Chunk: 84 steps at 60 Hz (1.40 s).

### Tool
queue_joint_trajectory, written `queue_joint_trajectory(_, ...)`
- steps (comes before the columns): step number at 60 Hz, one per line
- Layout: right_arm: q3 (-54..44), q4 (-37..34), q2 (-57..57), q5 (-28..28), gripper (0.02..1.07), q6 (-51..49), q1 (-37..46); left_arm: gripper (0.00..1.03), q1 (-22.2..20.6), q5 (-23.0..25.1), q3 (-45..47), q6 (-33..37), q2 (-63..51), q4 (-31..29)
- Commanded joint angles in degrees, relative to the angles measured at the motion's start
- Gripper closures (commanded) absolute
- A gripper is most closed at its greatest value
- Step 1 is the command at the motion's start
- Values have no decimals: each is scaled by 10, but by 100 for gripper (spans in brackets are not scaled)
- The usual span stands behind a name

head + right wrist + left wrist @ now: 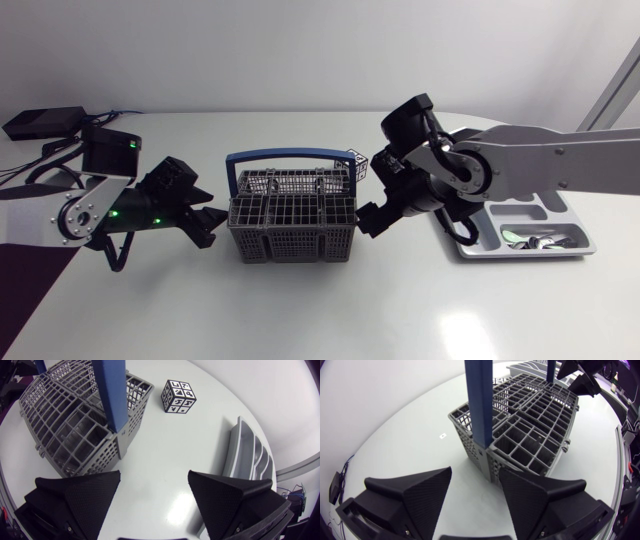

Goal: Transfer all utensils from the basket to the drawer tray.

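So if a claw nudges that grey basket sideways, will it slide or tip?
Probably slides: the basket sits low and wide on the smooth table. Likely light, since its mesh compartments look empty. Lifted by its blue handle, it may swing.

The basket (292, 225) stands mid-desk (300, 310), with the left jaws just beside its left end and the right jaws just beside its right end (neither touches it). The cube (357, 162) sits behind the basket's right end, a little apart from it. The drawer tray (520, 255) lies well to the right, beyond the right jaws, partly under the right arm (540, 160), with utensils (535, 240) in its front compartment
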State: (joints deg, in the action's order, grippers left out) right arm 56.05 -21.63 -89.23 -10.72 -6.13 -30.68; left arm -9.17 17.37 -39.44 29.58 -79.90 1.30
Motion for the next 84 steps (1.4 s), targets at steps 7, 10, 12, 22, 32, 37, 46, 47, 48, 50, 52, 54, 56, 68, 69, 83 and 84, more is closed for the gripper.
queue_joint_trajectory(7,8,1,-11,-4,10,12,-5,37,-45,-21,-34,-13,-46,14)
queue_joint_trajectory(10,6,2,-9,-3,10,11,-5,37,-56,-31,-40,-14,-51,15)
queue_joint_trajectory(12,5,2,-9,-2,10,10,-5,37,-62,-33,-42,-15,-53,16)
queue_joint_trajectory(22,-6,3,0,1,10,9,-5,37,-81,-44,-53,-22,-61,18)
queue_joint_trajectory(32,-16,5,9,1,10,9,-6,37,-100,-51,-55,-29,-71,20)
queue_joint_trajectory(37,-18,5,12,2,10,9,-5,37,-103,-53,-56,-29,-71,21)
queue_joint_trajectory(46,-19,4,13,2,10,9,-15,36,-102,-58,-56,-28,-70,21)
queue_joint_trajectory(47,-19,4,13,2,10,10,-16,36,-102,-58,-56,-28,-70,21)
queue_joint_trajectory(48,-20,4,13,2,10,10,-18,36,-100,-58,-56,-28,-70,22)
queue_joint_trajectory(50,-21,4,14,2,10,10,-19,36,-97,-58,-56,-27,-70,23)
queue_joint_trajectory(52,-20,4,14,2,10,10,-21,36,-96,-58,-56,-27,-70,24)
queue_joint_trajectory(54,-21,4,14,1,10,10,-23,36,-94,-58,-56,-27,-70,24)
queue_joint_trajectory(56,-20,4,14,2,10,9,-24,36,-92,-58,-56,-27,-70,24)
queue_joint_trajectory(68,-23,3,23,2,10,10,-32,36,-83,-58,-56,-26,-68,25)
queue_joint_trajectory(69,-23,3,23,2,10,10,-32,36,-83,-58,-56,-26,-69,25)
queue_joint_trajectory(83,-24,3,23,1,10,9,-32,36,-81,-58,-54,-26,-69,25)
queue_joint_trajectory(84,-24,3,22,1,10,9,-32,36,-81,-58,-54,-26,-69,25)
